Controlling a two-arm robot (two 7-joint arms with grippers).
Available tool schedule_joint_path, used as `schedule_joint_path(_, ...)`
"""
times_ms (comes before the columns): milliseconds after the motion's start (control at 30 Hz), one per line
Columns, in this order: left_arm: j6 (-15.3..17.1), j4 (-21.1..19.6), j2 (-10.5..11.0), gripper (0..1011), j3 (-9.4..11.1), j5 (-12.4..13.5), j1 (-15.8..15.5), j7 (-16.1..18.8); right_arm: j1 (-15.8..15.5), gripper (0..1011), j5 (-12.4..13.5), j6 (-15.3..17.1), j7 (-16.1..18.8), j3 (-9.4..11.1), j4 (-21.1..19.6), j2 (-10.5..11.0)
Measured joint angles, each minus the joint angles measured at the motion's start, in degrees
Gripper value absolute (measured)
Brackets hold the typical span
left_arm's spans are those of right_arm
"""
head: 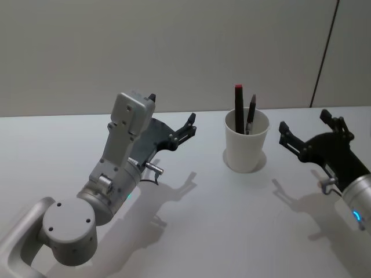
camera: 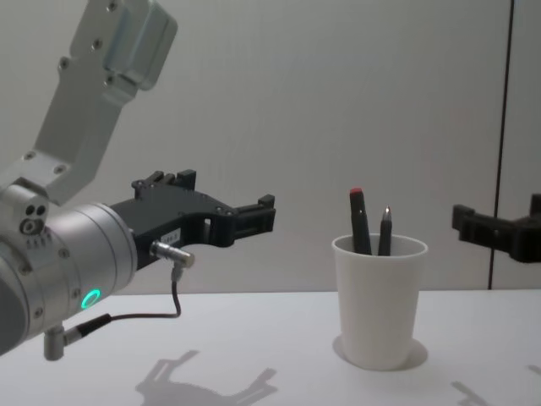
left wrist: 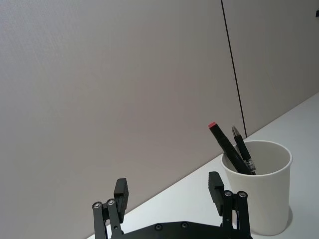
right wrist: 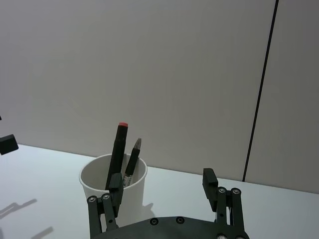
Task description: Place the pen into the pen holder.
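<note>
The pen holder point(head: 246, 147) is a white paper cup on the white table. Two pens stand in it, leaning on its wall: a black pen with a red end point(head: 238, 107) and a slimmer black pen point(head: 251, 113). My left gripper point(head: 171, 110) hovers open and empty to the left of the cup, above the table. To the cup's right my right gripper point(head: 305, 120) is also open and empty. The left wrist view has the cup point(left wrist: 259, 189) and both pens point(left wrist: 227, 144) beyond the left gripper point(left wrist: 168, 188). In the right wrist view the cup point(right wrist: 134, 199) stands just past the right gripper point(right wrist: 162, 183).
A plain grey wall with a dark vertical seam point(head: 324, 52) runs behind the table point(head: 203, 231). The left arm's grey body point(head: 110, 179) fills the near left. In the chest view the cup point(camera: 379, 304) sits between the two grippers.
</note>
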Motion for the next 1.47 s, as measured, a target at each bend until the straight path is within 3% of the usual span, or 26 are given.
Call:
schedule_joint_path(267,0.0,0.0,0.0,1001,0.0,0.0,0.0,0.0,-1.4,1001,1.64,0.52,0.18,0.13,-1.43,2.0)
schedule_joint_path(1467,0.0,0.0,0.0,1001,0.0,0.0,0.0,0.0,-1.48,1001,1.74,0.47,0.21,0.14,-1.52,2.1)
